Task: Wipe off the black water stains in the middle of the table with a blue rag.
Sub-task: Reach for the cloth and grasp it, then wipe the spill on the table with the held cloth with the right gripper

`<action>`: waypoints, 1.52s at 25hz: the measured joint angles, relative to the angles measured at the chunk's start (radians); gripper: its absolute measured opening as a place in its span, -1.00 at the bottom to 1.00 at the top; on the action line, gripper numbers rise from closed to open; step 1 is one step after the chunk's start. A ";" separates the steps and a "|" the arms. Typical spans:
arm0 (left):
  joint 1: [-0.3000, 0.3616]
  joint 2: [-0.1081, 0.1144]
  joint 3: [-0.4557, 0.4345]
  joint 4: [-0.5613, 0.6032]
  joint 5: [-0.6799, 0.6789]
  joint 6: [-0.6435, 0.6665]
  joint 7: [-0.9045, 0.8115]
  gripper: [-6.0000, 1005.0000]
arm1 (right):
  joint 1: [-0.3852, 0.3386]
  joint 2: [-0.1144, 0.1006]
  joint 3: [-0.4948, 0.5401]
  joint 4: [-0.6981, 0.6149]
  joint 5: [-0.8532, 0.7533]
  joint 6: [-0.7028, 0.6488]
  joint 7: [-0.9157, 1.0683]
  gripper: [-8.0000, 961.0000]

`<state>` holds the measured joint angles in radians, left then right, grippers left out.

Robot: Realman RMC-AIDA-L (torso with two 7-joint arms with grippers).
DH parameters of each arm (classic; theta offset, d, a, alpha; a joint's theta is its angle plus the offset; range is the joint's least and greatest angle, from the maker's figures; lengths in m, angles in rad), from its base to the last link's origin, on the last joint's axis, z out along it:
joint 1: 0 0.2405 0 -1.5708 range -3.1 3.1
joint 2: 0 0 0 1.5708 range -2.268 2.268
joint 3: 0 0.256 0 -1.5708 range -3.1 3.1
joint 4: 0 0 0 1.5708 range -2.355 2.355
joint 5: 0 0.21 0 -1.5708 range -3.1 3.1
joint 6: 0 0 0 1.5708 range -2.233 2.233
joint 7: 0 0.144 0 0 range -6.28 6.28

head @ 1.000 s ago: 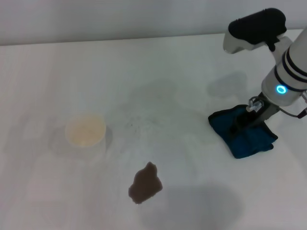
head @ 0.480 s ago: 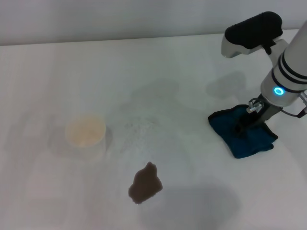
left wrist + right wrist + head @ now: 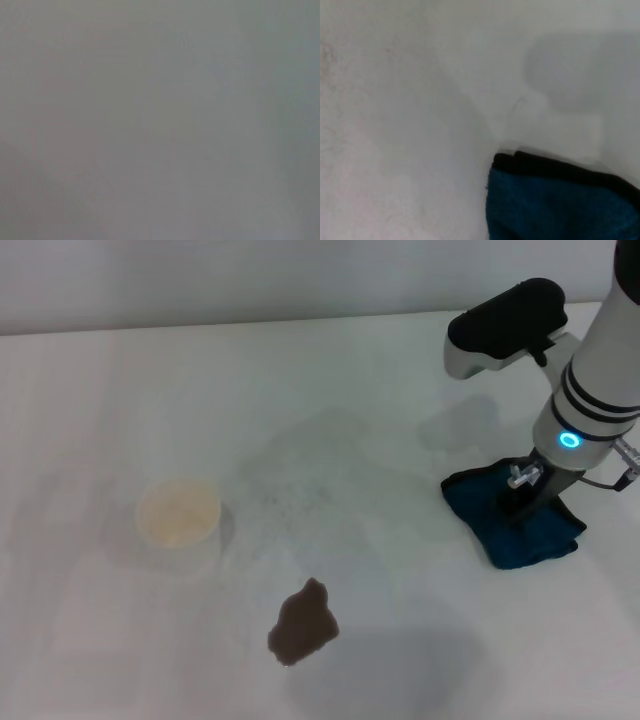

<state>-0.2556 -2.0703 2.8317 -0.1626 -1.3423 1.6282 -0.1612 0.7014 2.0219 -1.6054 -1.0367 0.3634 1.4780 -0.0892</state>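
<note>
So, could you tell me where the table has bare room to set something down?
The table is bare along its far edge, behind the cup, and between the black water stains and the blue rag. The crowded spot is the right side, where the right gripper is down on the rag.

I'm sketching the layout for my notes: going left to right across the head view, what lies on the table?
Pale round cup → black water stains → blue rag, with the right gripper down on it. All sit on the white table. The left arm is not in view.
</note>
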 joint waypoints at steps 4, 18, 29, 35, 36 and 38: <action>0.001 -0.001 0.000 0.001 0.000 -0.001 0.000 0.76 | 0.012 0.002 -0.018 0.000 0.006 0.004 0.001 -0.76; -0.003 -0.004 0.000 0.011 -0.002 -0.007 0.002 0.76 | 0.065 0.006 -0.253 -0.028 0.130 0.005 0.074 -0.85; -0.035 -0.004 0.000 0.011 -0.014 -0.034 0.012 0.76 | 0.070 0.006 -0.472 -0.180 0.222 -0.001 0.217 -0.85; -0.055 -0.004 0.000 0.012 -0.014 -0.076 0.023 0.76 | 0.075 0.006 -0.571 -0.250 0.270 -0.027 0.284 -0.85; -0.056 -0.004 0.000 0.012 -0.014 -0.078 0.026 0.76 | 0.078 0.006 -0.583 -0.257 0.278 -0.032 0.291 -0.85; -0.059 -0.004 0.002 0.013 -0.014 -0.080 0.034 0.76 | 0.096 0.006 -0.620 -0.273 0.308 -0.045 0.308 -0.85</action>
<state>-0.3148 -2.0739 2.8337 -0.1499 -1.3562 1.5485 -0.1268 0.7975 2.0279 -2.2255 -1.3094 0.6715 1.4335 0.2184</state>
